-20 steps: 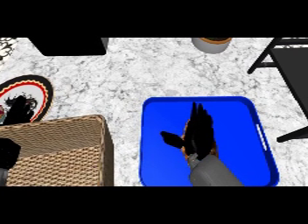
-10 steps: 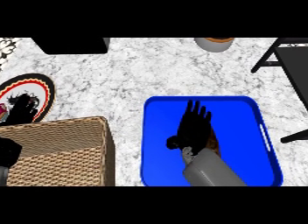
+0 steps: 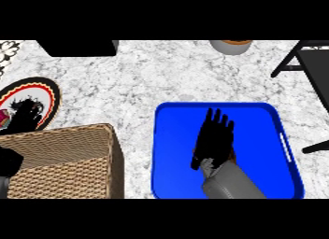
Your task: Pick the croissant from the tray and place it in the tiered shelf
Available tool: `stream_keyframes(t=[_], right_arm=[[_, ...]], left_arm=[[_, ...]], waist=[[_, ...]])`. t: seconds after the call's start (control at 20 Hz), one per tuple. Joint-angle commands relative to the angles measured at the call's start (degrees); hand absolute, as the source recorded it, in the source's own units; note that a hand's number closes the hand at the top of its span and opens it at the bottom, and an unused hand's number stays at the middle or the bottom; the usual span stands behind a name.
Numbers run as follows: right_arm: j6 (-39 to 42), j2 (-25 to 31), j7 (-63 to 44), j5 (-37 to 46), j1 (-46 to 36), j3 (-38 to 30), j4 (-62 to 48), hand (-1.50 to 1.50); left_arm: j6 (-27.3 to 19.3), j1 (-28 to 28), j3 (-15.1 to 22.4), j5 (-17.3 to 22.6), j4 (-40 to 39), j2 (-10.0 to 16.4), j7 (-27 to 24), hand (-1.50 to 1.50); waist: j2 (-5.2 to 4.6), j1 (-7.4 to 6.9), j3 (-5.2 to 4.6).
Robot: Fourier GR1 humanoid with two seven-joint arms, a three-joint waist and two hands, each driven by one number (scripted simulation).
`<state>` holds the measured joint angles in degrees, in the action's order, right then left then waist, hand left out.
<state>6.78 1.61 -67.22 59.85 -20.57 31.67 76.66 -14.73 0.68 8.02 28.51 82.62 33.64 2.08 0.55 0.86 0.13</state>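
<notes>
Right hand point(image 3: 214, 140) flat over the blue tray point(image 3: 264, 121)
Fingers straight, holding nothing. The croissant seems hidden underneath: curl round it before lifting to the shelf point(image 3: 324, 88), upper right.

No readable text, label, brand, number or sign shows on anything in the head view.

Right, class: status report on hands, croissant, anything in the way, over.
Right hand open, flat over blue tray. Left hand open, resting over plate. Croissant not visible, maybe under right hand. Basket left of tray, shelf far right.
</notes>
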Motion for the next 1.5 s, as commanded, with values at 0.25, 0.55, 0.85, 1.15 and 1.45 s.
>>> stream_keyframes(t=[0.25, 0.55, 0.85, 1.15, 1.45], right_arm=[[5.8, -1.4, -5.7, 4.4, 2.1, -2.9, 0.8, -1.5], [3.4, -1.5, -3.8, 5.0, 2.4, -4.9, -1.8, -1.5], [3.3, -1.6, -0.8, 4.4, 3.7, -7.6, -3.0, 1.5], [4.7, 0.0, 4.3, 6.7, 5.8, -8.4, -1.6, 1.5], [4.1, -0.1, 4.3, 11.5, 4.6, -7.7, -0.3, 1.5]], left_arm=[[3.2, 1.8, 1.0, -4.0, -5.8, -0.9, -1.0, 0.0], [3.7, 0.8, 0.3, -5.3, -3.9, -1.0, -0.2, 0.0], [5.0, -0.8, 0.4, -6.1, -4.3, -2.8, -1.8, 0.0], [7.7, -4.4, -1.3, -6.6, -4.3, -2.3, -4.4, 0.0], [3.2, -2.7, -0.8, -7.9, 0.9, -2.9, 1.4, 0.0]], waist=[[-0.6, -0.41, -0.16], [-0.64, -0.81, -0.14], [-0.7, -0.92, -0.14], [-0.58, -0.88, -0.16], [-0.45, -0.9, -0.11]])
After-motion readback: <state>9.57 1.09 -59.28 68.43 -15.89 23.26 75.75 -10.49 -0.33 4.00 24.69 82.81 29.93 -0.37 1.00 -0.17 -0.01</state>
